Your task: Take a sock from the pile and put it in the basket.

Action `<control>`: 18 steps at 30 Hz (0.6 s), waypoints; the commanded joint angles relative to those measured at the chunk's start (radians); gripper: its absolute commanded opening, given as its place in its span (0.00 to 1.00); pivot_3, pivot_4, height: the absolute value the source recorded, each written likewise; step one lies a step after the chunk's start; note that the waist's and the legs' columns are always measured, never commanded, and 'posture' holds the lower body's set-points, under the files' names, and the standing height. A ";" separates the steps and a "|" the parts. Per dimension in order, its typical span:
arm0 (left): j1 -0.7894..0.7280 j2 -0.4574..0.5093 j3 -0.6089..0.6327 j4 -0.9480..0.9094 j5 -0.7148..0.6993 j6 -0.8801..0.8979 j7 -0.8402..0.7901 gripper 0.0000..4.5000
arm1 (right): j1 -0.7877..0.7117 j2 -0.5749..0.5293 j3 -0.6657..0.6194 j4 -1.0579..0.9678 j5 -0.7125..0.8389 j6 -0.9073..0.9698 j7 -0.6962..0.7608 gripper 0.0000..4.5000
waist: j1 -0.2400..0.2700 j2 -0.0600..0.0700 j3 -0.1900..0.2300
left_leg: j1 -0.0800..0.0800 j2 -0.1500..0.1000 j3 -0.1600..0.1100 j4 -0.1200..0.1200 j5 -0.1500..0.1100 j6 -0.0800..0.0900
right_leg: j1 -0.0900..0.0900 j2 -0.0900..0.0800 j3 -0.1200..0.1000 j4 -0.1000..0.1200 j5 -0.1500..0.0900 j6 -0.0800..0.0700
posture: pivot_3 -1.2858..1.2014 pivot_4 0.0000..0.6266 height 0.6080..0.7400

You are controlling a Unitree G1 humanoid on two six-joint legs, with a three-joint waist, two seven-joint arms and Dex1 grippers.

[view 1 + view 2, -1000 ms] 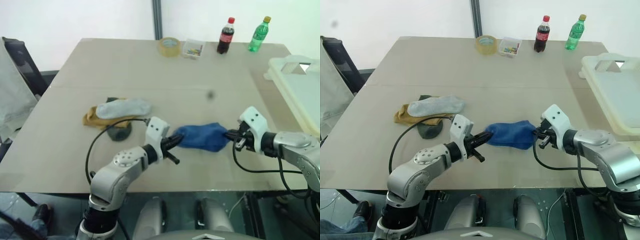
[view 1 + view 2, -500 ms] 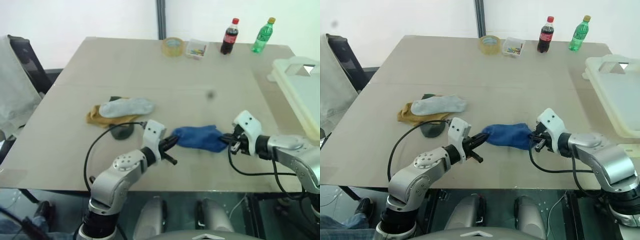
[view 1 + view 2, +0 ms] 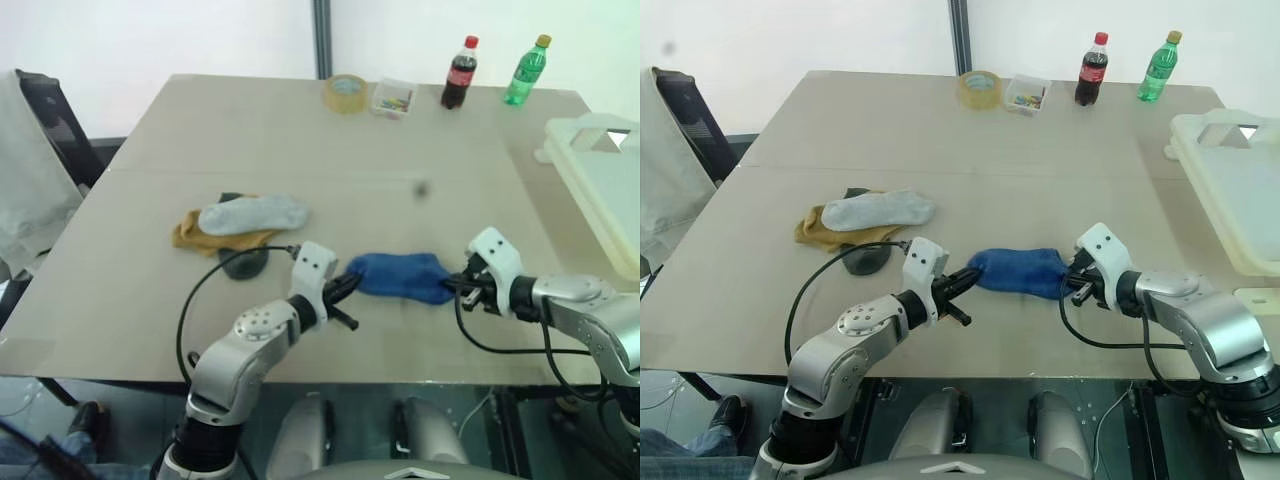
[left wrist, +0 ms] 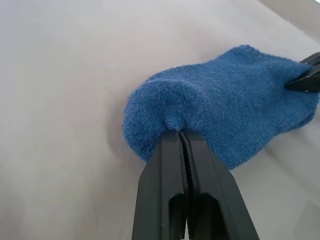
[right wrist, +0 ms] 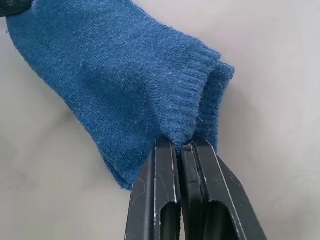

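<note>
The royal-blue sock [image 3: 400,276] is stretched between both grippers, low over the table's near middle. My left gripper [image 3: 349,284] is shut on its left end; the left wrist view shows the closed fingers [image 4: 181,165] pinching a fold of the sock [image 4: 225,110]. On the ribbed cuff end, my right gripper [image 3: 458,284] is shut too, with the sock [image 5: 125,75] pinched between its fingers [image 5: 165,170]. The pile [image 3: 240,225], grey sock over yellow and dark ones, lies to the left of the blue sock. At the table's right edge stands the white basket [image 3: 600,180].
At the far edge of the table [image 3: 320,140] stand a tape roll [image 3: 345,92], a small clear box of coloured bits [image 3: 392,98], a cola bottle [image 3: 458,73] and a green bottle [image 3: 524,70]. A dark chair [image 3: 50,120] stands off the table's left side.
The sock has come down closer to the table with both grippers still shut on it. The whole view shifted a little between the earliest frame and now.
</note>
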 commanded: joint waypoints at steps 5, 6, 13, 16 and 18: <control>-0.014 -0.003 0.005 -0.010 -0.006 -0.050 -0.024 0.01 | 0.014 -0.001 -0.029 -0.026 0.006 0.010 -0.012 0.00 | 0.000 0.000 0.000 | 0.000 0.000 0.000 0.000 0.000 0.000 | 0.000 0.000 0.000 0.000 0.000 0.000 | 0.52 0.24 1.00; -0.013 -0.004 0.007 -0.013 -0.009 -0.052 -0.026 0.01 | 0.017 -0.001 -0.030 -0.029 0.006 0.011 -0.013 0.00 | 0.000 0.000 0.000 | 0.000 0.000 0.000 0.000 0.000 0.000 | 0.000 0.000 0.000 0.000 0.000 0.000 | 0.52 0.24 1.00; -0.017 -0.004 -0.013 0.016 0.003 -0.064 -0.033 0.01 | 0.028 -0.027 -0.019 -0.034 -0.013 -0.031 -0.002 0.00 | 0.000 0.000 0.000 | 0.000 0.000 0.000 0.000 0.000 0.000 | 0.000 0.000 0.000 0.000 0.000 0.000 | 0.52 0.24 1.00; -0.020 0.001 -0.026 0.042 0.020 -0.074 -0.036 0.00 | 0.030 -0.033 -0.035 -0.046 -0.019 -0.088 0.013 0.17 | 0.000 0.000 0.000 | 0.000 0.000 0.000 0.000 0.000 0.000 | 0.000 0.000 0.000 0.000 0.000 0.000 | 0.52 0.24 1.00; -0.020 0.001 -0.028 0.046 0.023 -0.078 -0.038 0.00 | 0.039 -0.057 -0.031 -0.051 -0.036 -0.119 0.023 0.30 | 0.000 0.000 0.000 | 0.000 0.000 0.000 0.000 0.000 0.000 | 0.000 0.000 0.000 0.000 0.000 0.000 | 0.52 0.24 1.00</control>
